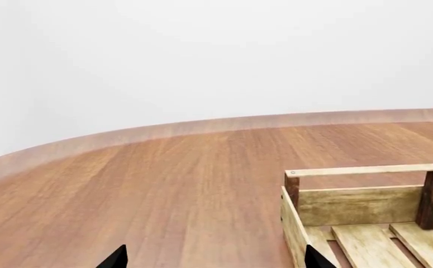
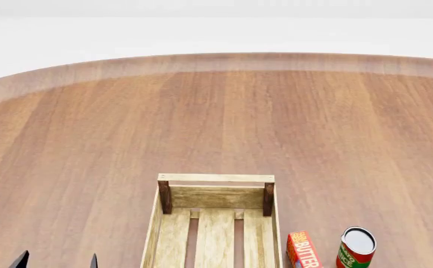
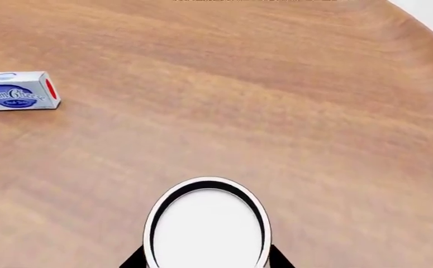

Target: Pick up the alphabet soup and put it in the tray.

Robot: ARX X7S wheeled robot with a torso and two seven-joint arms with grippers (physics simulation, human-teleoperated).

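Note:
In the right wrist view a can with a silver-white top (image 3: 207, 229), which I take for the alphabet soup, sits between my right gripper's (image 3: 207, 259) two dark fingertips. They press against its sides; its label is hidden. The right gripper is out of the head view. The tray is a light-wood slatted crate (image 2: 216, 178) with darker corner posts at the near middle of the table, and it holds nothing that I can see. It also shows in the left wrist view (image 1: 365, 170). My left gripper (image 2: 57, 262) is open and empty left of the tray, with the same wide gap in its own view (image 1: 216, 261).
A red and green can (image 2: 356, 248) and a red butter box (image 2: 303, 251) stand right of the tray. A blue and white cream cheese box (image 3: 19, 91) lies on the wooden table (image 2: 216, 111) beyond the held can. The table's curved far edge meets a white background.

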